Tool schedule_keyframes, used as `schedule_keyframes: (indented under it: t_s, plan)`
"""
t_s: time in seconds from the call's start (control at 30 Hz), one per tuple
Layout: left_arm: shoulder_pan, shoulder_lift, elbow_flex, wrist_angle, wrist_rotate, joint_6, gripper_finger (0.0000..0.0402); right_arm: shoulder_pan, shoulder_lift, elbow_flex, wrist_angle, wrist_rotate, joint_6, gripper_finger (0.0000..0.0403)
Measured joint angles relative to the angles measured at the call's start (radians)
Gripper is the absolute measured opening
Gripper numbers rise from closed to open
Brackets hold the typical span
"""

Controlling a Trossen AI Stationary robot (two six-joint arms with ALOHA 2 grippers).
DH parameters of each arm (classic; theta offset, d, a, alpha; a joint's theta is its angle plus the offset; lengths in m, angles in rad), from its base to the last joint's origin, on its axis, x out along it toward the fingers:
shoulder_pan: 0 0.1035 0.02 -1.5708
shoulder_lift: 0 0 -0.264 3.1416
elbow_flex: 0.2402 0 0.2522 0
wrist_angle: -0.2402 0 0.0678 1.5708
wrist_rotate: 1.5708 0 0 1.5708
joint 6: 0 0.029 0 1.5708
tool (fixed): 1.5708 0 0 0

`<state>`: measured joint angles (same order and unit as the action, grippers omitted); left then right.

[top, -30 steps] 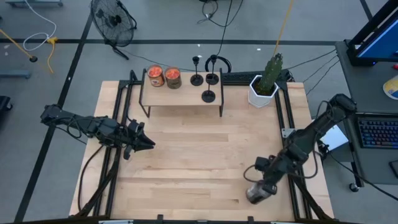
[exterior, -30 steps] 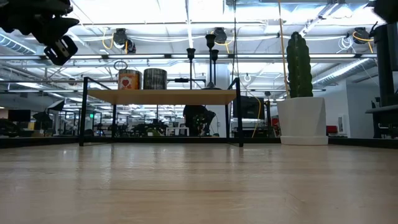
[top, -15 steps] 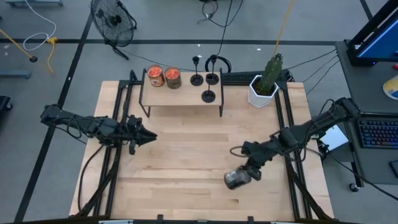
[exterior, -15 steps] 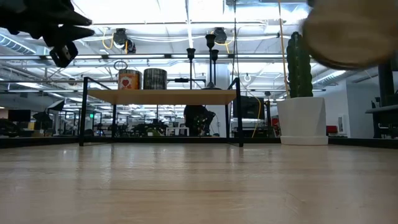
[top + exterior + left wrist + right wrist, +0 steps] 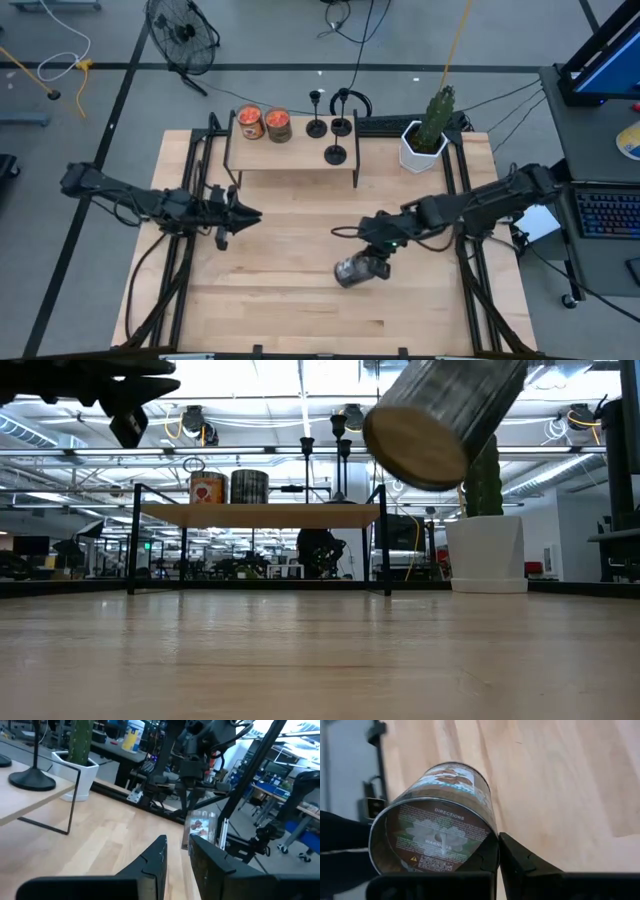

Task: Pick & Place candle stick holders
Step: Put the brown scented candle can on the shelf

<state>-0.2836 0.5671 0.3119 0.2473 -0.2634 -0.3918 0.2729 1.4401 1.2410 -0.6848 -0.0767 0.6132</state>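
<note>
Three black candle stick holders (image 5: 317,125) (image 5: 341,125) (image 5: 336,153) stand on their round bases at the right end of a small shelf (image 5: 290,152) by the table's far edge. My right gripper (image 5: 370,260) is over the table's middle right, shut on a printed tin can (image 5: 351,270) that shows high in the low view (image 5: 440,415). My left gripper (image 5: 247,213) hovers at the left, pointing level toward the right. Its fingers (image 5: 162,850) stand a little apart with nothing between them. My right gripper pinches the can's wall at its open rim (image 5: 491,840), one finger inside the can and one outside. The fingers slant down from the table's right side. The can is lifted clear of the table and tilted, its bottom (image 5: 405,445) turned down toward the left.
Two cans with orange contents (image 5: 250,122) (image 5: 278,125) stand on the shelf's left end. A cactus in a white pot (image 5: 424,140) stands at the far right corner. Bare wood lies between the two arms and in front of the shelf.
My right gripper has carried the can from the table's near right corner toward the left and the far edge, rising and rolling as it went. The can now hangs tilted nearer the middle. My left gripper has edged toward the right and turned a little.
</note>
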Motion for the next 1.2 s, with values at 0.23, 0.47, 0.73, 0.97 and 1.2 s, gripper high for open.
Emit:
schedule_keyframes:
  t_s: [0.23, 0.47, 0.73, 0.97, 1.2]
  plan:
    - [0.0, 0.139, 0.0, 0.154, 0.0, -0.003, 0.0088, -0.067, 0.119, 0.158, -0.171, 0.03, -0.155, 0.0]
    - [0.0, 0.271, 0.03, 0.281, -0.024, -0.031, 0.0088, -0.117, 0.19, 0.257, -0.196, 0.135, -0.314, 0.0]
    - [0.0, 0.379, 0.144, 0.277, -0.039, -0.032, 0.0088, -0.148, 0.198, 0.308, -0.129, 0.211, -0.487, 0.0]
    - [-0.015, 0.384, 0.19, 0.192, -0.056, -0.036, 0.0088, -0.199, 0.198, 0.38, -0.135, 0.215, -0.623, 0.0]
    - [-0.053, 0.381, 0.19, 0.146, -0.143, -0.053, 0.0088, -0.256, 0.198, 0.462, -0.093, 0.24, -0.725, 0.0]
